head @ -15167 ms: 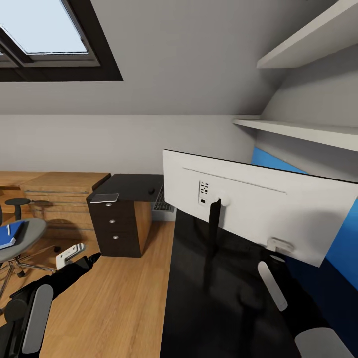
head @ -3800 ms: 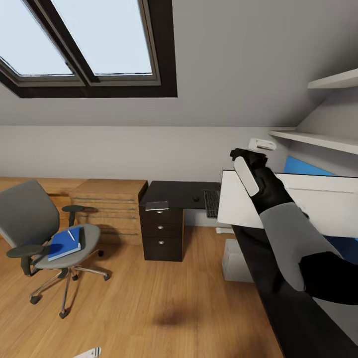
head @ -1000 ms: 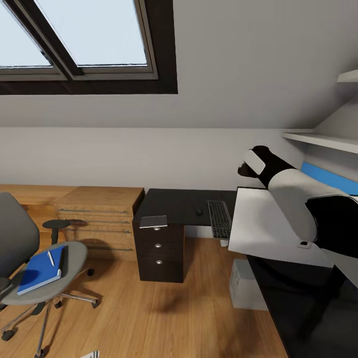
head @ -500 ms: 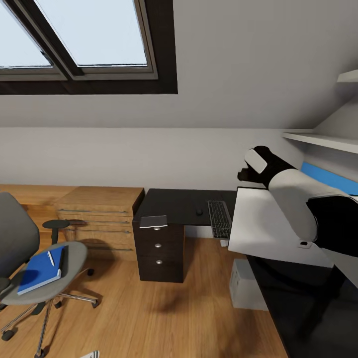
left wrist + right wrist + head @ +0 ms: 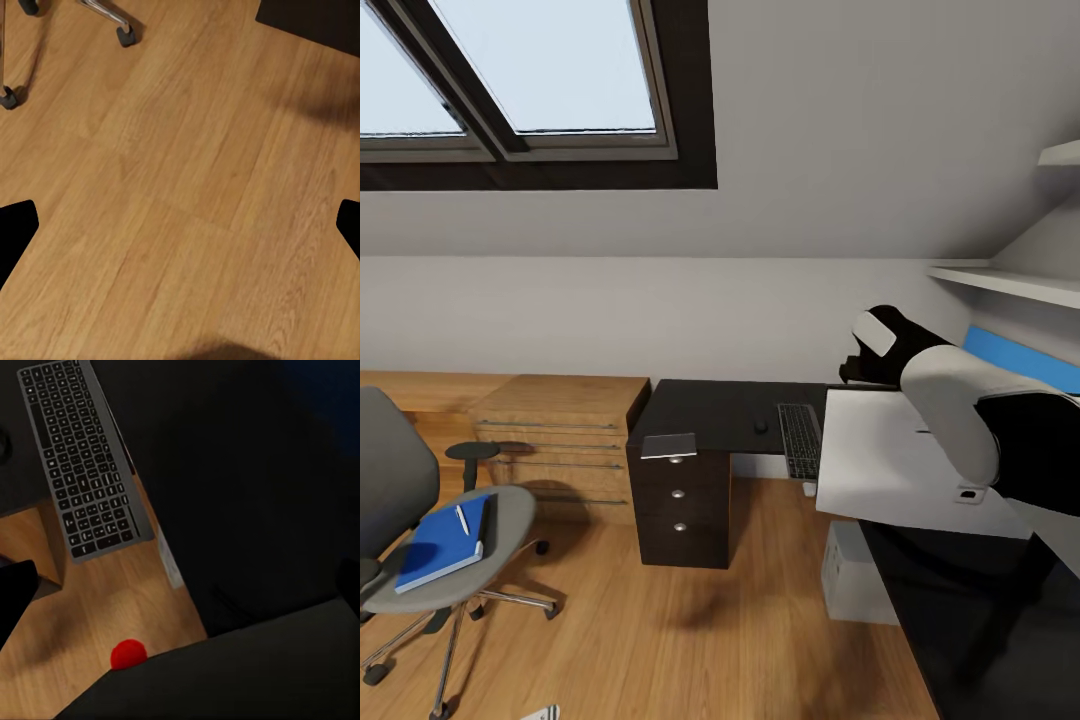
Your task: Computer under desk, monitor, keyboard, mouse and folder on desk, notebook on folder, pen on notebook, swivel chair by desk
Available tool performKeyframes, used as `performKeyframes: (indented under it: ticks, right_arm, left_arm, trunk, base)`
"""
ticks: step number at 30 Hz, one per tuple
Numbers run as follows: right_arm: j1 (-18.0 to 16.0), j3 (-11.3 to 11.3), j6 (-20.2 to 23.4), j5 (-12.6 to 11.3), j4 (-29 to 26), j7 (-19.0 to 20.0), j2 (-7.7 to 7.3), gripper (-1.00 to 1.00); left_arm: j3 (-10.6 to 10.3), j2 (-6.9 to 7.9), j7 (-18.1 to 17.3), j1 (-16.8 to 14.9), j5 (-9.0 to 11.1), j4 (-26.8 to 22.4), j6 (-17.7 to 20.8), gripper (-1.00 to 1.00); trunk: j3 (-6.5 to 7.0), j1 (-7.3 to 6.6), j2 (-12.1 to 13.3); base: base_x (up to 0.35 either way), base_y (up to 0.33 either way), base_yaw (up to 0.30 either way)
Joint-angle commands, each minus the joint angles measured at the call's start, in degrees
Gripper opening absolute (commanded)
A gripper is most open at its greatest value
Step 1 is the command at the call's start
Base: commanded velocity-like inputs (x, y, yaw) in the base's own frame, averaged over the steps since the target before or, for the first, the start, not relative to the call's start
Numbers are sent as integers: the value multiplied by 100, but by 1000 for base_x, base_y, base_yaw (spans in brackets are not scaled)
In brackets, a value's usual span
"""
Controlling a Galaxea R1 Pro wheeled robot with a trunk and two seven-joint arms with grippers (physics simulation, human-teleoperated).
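Head view: right gripper (image 5: pixel 857 368) at monitor's (image 5: pixel 890 465) top edge.

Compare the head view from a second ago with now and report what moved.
The monitor tipped: its top edge sits lower and its white back faces more upward. The right gripper dropped slightly with it, staying at that top edge. The keyboard, mouse, folder, pen and swivel chair kept their places, and the camera held still.
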Motion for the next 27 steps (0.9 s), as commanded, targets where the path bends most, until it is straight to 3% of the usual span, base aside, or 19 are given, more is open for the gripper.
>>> performKeyframes:
  ticks: [1,27]
  right_arm:
    - [-2,31,43,-62,-9,-30,-2,100]
    - [-9,34,41,-132,-185,-21,7,100]
  left_arm:
    - [-18,1,6,-4,47,5,-19,100]
    - [-18,2,6,-4,43,3,-18,100]
  trunk:
    - [-8,0,-5]
    - [-8,0,-5]
  base:
    - [-51,0,0]
    - [-122,0,0]
